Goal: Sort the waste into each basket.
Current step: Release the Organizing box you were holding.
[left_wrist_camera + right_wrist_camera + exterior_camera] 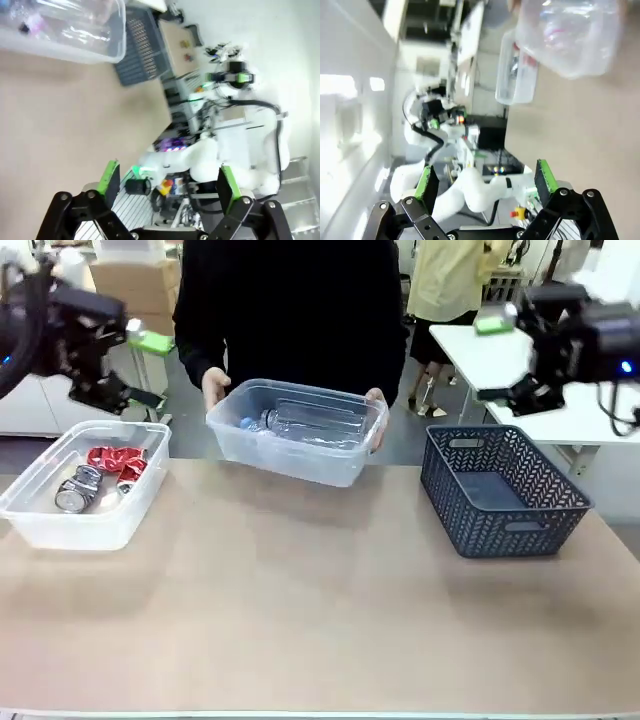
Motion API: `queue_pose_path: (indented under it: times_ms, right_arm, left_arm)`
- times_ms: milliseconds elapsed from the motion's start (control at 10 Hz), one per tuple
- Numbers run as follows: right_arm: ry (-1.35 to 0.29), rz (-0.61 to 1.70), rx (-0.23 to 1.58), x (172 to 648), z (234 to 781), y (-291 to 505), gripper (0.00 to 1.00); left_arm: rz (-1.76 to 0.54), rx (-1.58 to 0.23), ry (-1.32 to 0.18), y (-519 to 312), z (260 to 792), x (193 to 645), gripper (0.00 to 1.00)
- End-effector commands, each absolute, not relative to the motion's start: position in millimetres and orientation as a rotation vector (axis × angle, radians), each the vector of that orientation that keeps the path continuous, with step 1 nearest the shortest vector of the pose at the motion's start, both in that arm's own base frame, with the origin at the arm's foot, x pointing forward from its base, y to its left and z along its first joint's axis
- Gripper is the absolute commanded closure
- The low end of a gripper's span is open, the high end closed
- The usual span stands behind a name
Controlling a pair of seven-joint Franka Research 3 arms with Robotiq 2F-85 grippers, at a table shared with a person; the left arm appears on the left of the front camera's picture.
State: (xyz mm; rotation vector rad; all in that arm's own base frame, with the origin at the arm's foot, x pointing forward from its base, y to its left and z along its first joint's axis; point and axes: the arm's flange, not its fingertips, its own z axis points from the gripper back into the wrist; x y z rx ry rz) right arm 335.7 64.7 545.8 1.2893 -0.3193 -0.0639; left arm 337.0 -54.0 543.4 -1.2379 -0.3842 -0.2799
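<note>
The left gripper (pixel 167 182) hangs with its green-padded fingers (pixel 110 177) spread wide and nothing between them; in its wrist view bare tabletop (pixel 65 115) lies beyond the fingertips, and farther out, well apart from them, is a corner of a clear tub (pixel 75 35) with the dark grey lattice basket (pixel 142 47) just past it. The right gripper (pixel 485 182) is likewise spread wide and empty, its pads (pixel 544 179) well short of anything; far beyond them its wrist view shows that same tub, blurred, with a second clear tub (pixel 512 82) farther off on the table. From the front, both arms are raised at the table's outer edges, the left gripper above and behind the second tub, the right above and behind the grey basket. A person's hands (pixel 214 386) grip the first tub at its two ends and hold it tilted at the far edge of the table; clear plastic bottles (pixel 300 422) lie inside it. The second tub holds the red-and-silver cans (pixel 100 475) lying on their sides.
</note>
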Motion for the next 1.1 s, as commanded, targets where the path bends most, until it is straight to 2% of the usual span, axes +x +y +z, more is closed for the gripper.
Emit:
queue_pose_path:
  times_ms: [0, 100, 1000]
  right_arm:
    - [-0.457, -0.228, 1.211, 308.0, 529.9, 38.9, 0.00]
    - [-0.319, -0.064, 1.289, 335.7, 545.8, 64.7, 0.00]
    - [-0.319, -0.064, 1.289, 335.7, 545.8, 64.7, 0.00]
  left_arm:
    - [-0.136, -1.312, -0.479, -25.7, 513.3, 317.7, 0.00]
    - [-0.280, -1.238, -0.384, -54.0, 543.4, 337.0, 0.00]
    - [-0.280, -1.238, -0.384, -54.0, 543.4, 337.0, 0.00]
